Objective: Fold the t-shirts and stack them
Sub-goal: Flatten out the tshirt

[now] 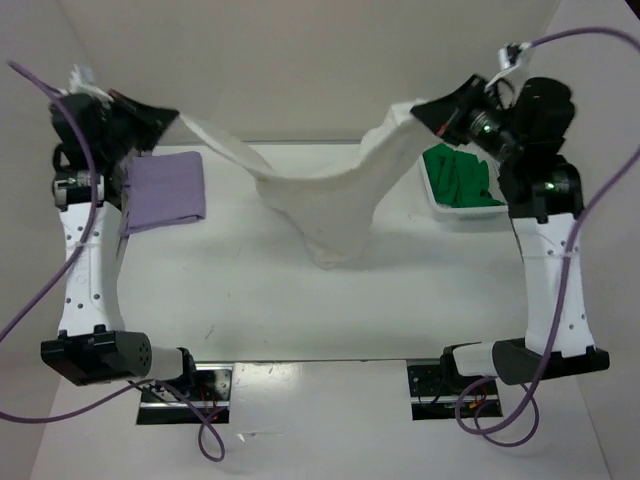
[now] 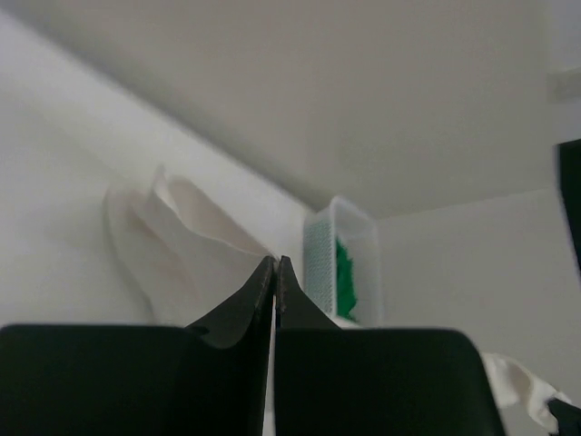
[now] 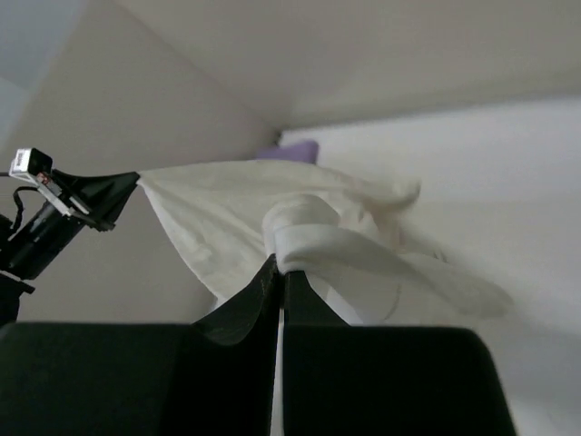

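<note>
The cream white t-shirt (image 1: 330, 205) hangs stretched in the air between both arms, its middle sagging onto the table. My left gripper (image 1: 172, 124) is shut on its left end at the upper left; my right gripper (image 1: 418, 108) is shut on its right end at the upper right. In the left wrist view the closed jaws pinch the cream cloth (image 2: 195, 241) at the left gripper (image 2: 275, 263). The right wrist view shows a rolled hem of the cream shirt (image 3: 318, 232) clamped in the right gripper (image 3: 280, 265). The lavender t-shirt (image 1: 165, 188) lies folded at left. The green t-shirt (image 1: 458, 177) sits crumpled in the basket.
A white mesh basket (image 1: 432, 196) stands at the right of the table, under the right arm. Both arm bases and purple cables (image 1: 30, 310) occupy the near edge.
</note>
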